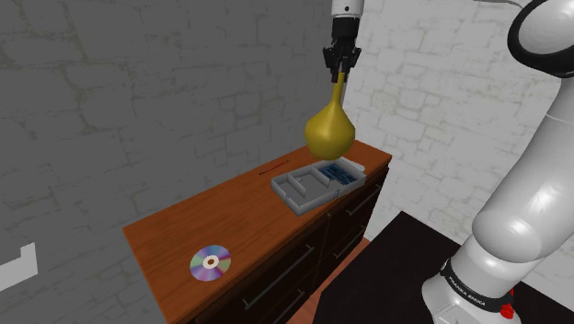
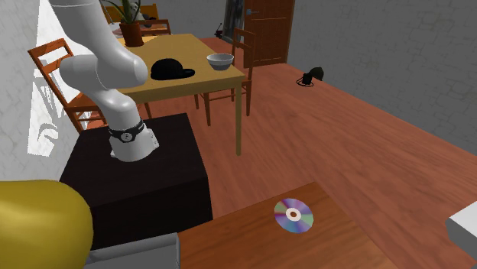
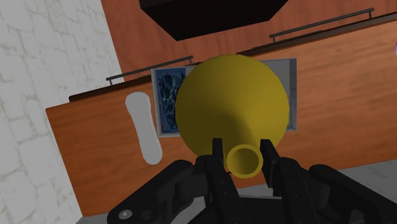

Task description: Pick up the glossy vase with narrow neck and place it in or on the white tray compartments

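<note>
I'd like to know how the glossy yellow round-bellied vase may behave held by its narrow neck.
The glossy yellow vase probably slips easily: the black gripper clasps only its smooth thin neck. Its wide bulb below may swing. On the pale grey divided tray, it might tip.

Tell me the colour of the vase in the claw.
The vase is mustard yellow; clearest in wrist view.

Tally: one yellow vase [image 1: 331,132], one grey tray [image 1: 287,191], one disc [image 1: 211,264]. One dining table [image 2: 205,76] bearing one bowl [image 2: 220,61], one black cap [image 2: 171,70], one potted plant [image 2: 131,30].
</note>
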### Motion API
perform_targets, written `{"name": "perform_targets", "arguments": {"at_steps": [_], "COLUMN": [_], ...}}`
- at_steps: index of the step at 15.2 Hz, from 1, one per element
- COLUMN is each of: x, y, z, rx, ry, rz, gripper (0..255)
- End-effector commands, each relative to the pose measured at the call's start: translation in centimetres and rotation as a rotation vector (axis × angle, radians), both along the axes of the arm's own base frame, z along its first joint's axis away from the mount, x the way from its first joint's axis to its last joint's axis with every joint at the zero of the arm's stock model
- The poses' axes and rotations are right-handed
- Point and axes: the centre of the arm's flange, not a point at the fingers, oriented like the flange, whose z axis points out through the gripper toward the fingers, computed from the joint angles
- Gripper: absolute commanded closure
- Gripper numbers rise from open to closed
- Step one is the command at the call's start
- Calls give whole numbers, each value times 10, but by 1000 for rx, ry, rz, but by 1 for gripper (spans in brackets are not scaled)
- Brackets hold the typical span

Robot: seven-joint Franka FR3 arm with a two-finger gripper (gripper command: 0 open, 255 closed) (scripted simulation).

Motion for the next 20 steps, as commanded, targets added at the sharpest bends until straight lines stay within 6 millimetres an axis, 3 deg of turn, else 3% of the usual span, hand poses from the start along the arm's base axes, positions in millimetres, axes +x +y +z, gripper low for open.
{"name": "perform_targets", "arguments": {"at_steps": [1,20], "x": [0,0], "y": [0,0], "z": [-9,-109], "rx": [0,0], "ry": [-2,-2], "rz": [0,0], "gripper": [255,255]}}
